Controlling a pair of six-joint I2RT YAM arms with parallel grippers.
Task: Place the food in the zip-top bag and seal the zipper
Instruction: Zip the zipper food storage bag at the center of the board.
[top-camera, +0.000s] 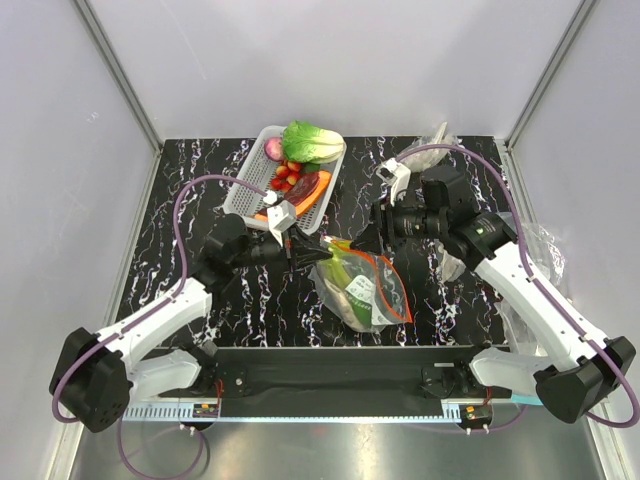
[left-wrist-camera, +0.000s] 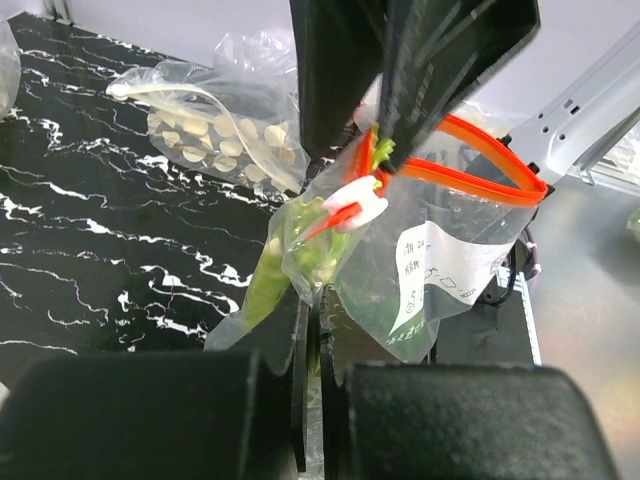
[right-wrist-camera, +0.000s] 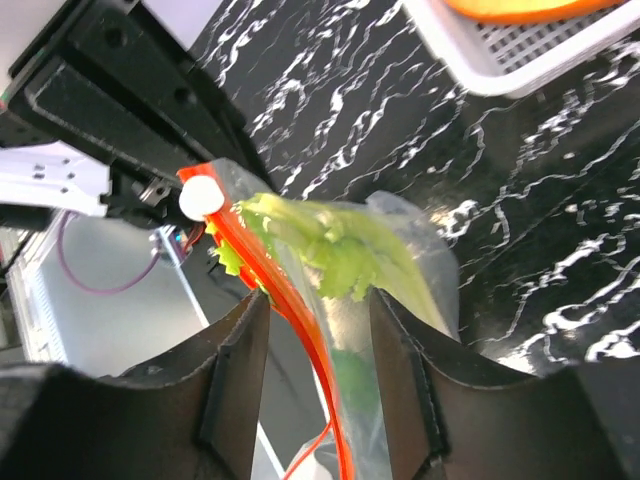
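The zip-top bag (top-camera: 372, 292) hangs over the table's middle, with green and pale food (top-camera: 345, 280) inside it. My left gripper (top-camera: 296, 254) is shut on the bag's left edge; in the left wrist view its jaws (left-wrist-camera: 318, 305) pinch the clear plastic below the green leaves (left-wrist-camera: 300, 240) and beside the white label (left-wrist-camera: 440, 270). The red-orange zipper (left-wrist-camera: 480, 172) loops open, its white slider (left-wrist-camera: 355, 207) at the end by my grippers. My right gripper (right-wrist-camera: 318, 300) is open, its fingers standing either side of the zipper (right-wrist-camera: 290, 290) and the leafy greens (right-wrist-camera: 340, 250) without pinching.
A white basket (top-camera: 262, 172) at the back holds a leafy cabbage (top-camera: 312, 142), small red pieces and an orange item. Wrinkly clear bags lie at the back right (top-camera: 432, 142) and the right edge (top-camera: 540, 250). A clear bag of pale round slices (left-wrist-camera: 220, 130) lies beyond the pouch.
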